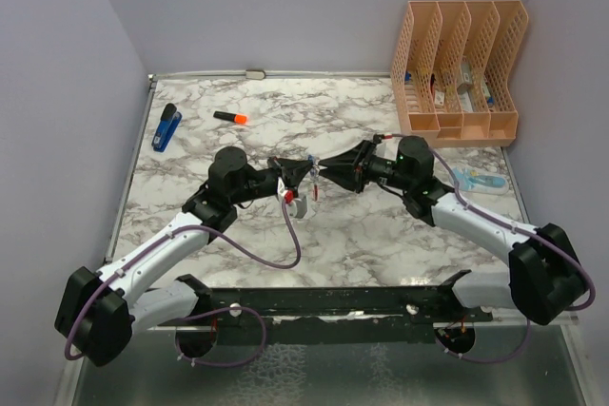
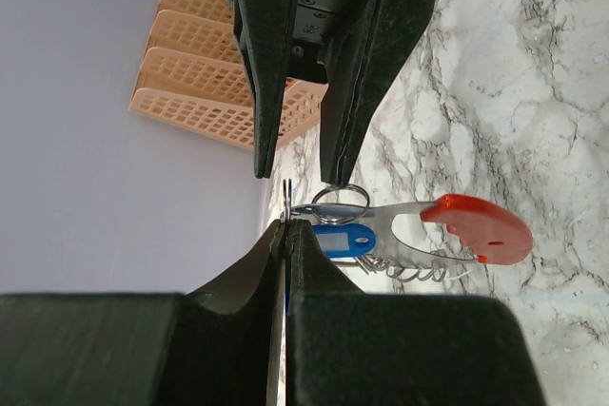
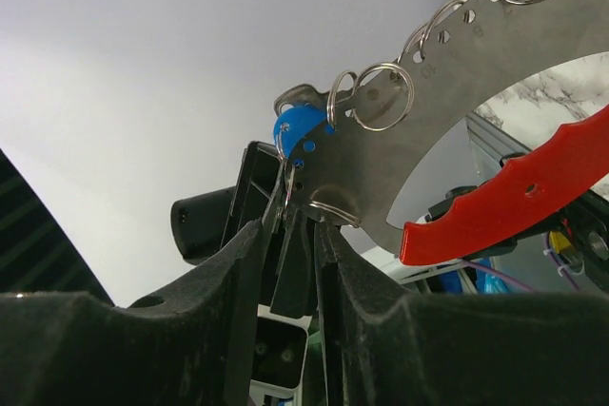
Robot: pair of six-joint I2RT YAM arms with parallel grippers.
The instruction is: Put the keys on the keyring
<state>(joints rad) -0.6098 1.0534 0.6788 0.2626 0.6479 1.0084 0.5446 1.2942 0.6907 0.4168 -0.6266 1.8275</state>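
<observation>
Above the middle of the marble table (image 1: 381, 244), the 2 arms meet tip to tip. On one side the left gripper (image 2: 286, 225) is clenched on the thin silvery end of the keyring (image 2: 476, 227), which hangs in the air clear of the table, its red crescent pointing away from the fingers. Directly opposite, the right gripper (image 2: 297, 178) has its jaws parted and grasps nothing; a thin wire ring (image 2: 287, 195) rises into the gap between them. 1 blue-headed key (image 2: 343, 238) hangs against the keyring's silvery plate just beside the left fingertips, and several split rings (image 3: 381, 97) are threaded through holes along that plate. At the far right stands a peach file organizer (image 1: 461, 68).
</observation>
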